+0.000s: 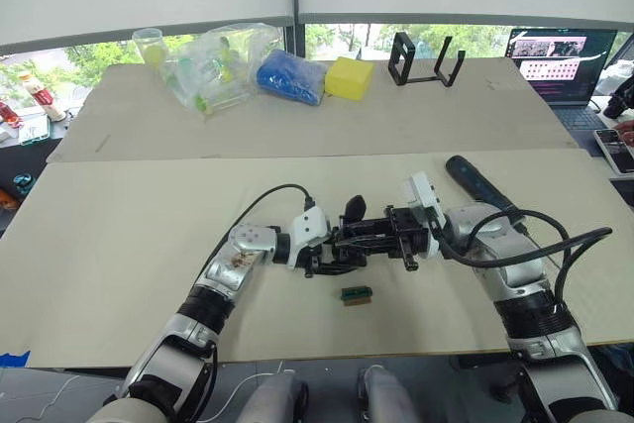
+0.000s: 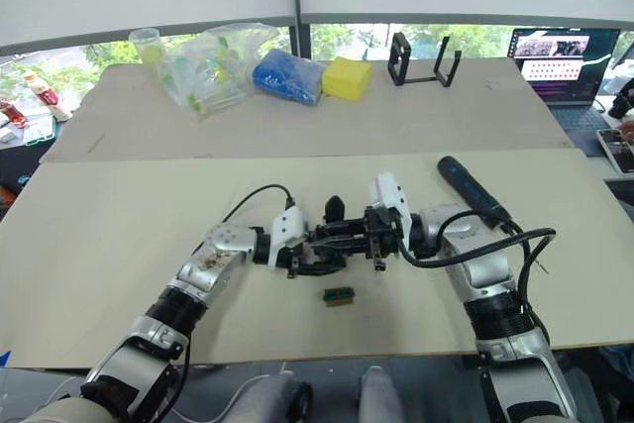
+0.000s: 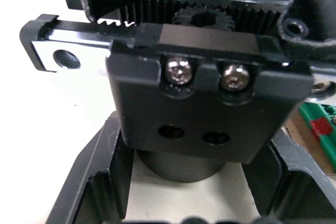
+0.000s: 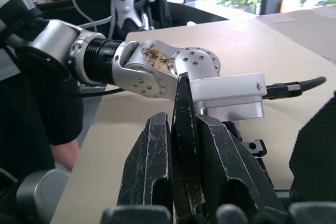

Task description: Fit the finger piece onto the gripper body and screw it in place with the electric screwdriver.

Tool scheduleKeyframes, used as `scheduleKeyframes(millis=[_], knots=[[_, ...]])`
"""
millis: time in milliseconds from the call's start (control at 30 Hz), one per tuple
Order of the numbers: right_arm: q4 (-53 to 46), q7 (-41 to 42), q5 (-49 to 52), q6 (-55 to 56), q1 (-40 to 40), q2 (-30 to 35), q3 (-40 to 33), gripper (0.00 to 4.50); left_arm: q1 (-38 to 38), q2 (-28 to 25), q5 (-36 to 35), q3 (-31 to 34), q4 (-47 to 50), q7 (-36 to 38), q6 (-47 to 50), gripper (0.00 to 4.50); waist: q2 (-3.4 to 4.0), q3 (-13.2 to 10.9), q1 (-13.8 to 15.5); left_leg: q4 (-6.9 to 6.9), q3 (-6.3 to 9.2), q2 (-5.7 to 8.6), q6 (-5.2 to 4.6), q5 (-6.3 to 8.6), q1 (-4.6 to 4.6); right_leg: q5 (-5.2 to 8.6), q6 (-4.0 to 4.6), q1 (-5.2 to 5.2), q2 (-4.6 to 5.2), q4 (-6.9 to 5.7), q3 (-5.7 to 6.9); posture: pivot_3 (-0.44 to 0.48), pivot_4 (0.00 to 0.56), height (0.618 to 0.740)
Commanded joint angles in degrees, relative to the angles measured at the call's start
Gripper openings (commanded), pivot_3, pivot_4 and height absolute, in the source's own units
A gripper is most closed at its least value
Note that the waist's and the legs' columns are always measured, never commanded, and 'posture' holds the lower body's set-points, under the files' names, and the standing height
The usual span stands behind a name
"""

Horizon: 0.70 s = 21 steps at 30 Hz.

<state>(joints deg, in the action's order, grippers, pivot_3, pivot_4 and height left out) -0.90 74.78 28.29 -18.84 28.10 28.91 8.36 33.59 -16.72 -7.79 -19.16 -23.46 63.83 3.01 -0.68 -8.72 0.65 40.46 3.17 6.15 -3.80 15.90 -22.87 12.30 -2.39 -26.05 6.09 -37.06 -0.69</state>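
At the table's (image 1: 119, 245) near-middle, both grippers meet tip to tip over the gripper body (image 1: 369, 238). Left gripper (image 1: 332, 257) comes in from the left w/ its fingers closed around the body's round base; in left wrist view the body's black block (image 3: 207, 103) w/ two screws and two empty holes sits right between the fingers (image 3: 92, 192), toothed rack and small gear above it. Whether the fingers press the base or just bracket it, can't tell for sure, but they look closed on it. Right gripper (image 1: 396, 237) comes from the right, fingers closed tight on the finger piece (image 4: 184, 145): in right wrist view the thin black wedge stands upright, pinched between the two fingers (image 4: 149, 166), its point up toward the left arm's white wrist housing. Finger piece is just at the gripper body's right end; contact betw. them can't be made out. Electric screwdriver (image 1: 480, 185) lies on the table behind the right forearm, apart from both grippers, angled away to the back left. Small green block (image 1: 357, 294) lies on the table just in front of the grippers. Far table edge: plastic bag (image 1: 213, 66), blue bag (image 1: 289, 76), yellow block (image 1: 349, 77), black stand (image 1: 424, 59); laptop (image 1: 560, 61) at far right.
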Motion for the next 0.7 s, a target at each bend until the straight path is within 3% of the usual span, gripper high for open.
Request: scheduleKeyframes(millis=[33, 433, 567, 700], knots=[[1.2, -2.0, -1.4, -1.8, -2.4, 0.6, 0.4, 0.33, -0.2, -0.1, 0.3, 1.1, 0.7, -0.9, 0.5, 2.32, 0.00, 0.1, 0.0, 0.00, 0.00, 0.00, 0.00, 0.00, 0.00, 0.00, 0.00, 0.01, 0.00, 0.00, 0.00, 0.000, 0.150, 0.737], [11.4, 12.8, -5.3, 0.6, 3.1, 4.2, 9.2, 0.33, -0.5, 0.0, 0.6, 1.6, 0.8, -1.1, 0.6, 2.32, -0.05, 0.6, 0.2, 0.00, 0.01, 0.01, -0.06, 0.04, 0.07, 0.00, 0.00, 0.13, -0.06, 0.07, 0.05, 0.000, 0.150, 0.737], [12.4, 10.0, -5.8, 1.2, 2.7, 3.4, 8.8, 0.33, -0.6, 0.2, 0.5, 1.6, 1.0, -1.1, 0.7, 2.32, -0.05, 0.6, 0.1, -0.03, 0.02, -0.02, -0.11, 0.07, 0.41, 0.00, 0.00, 0.58, 0.01, 0.23, 0.04, 0.000, 0.150, 0.737], [10.2, 2.1, -7.1, -1.0, -0.8, 4.5, 6.8, 0.33, -0.7, 0.4, 0.5, 1.6, 0.5, -1.3, 0.4, 2.32, -0.09, 0.8, 0.1, -0.35, 0.03, -0.05, -0.17, 0.13, 0.93, 0.01, -0.01, 1.02, 0.02, 0.40, 0.02, 0.000, 0.150, 0.737]])
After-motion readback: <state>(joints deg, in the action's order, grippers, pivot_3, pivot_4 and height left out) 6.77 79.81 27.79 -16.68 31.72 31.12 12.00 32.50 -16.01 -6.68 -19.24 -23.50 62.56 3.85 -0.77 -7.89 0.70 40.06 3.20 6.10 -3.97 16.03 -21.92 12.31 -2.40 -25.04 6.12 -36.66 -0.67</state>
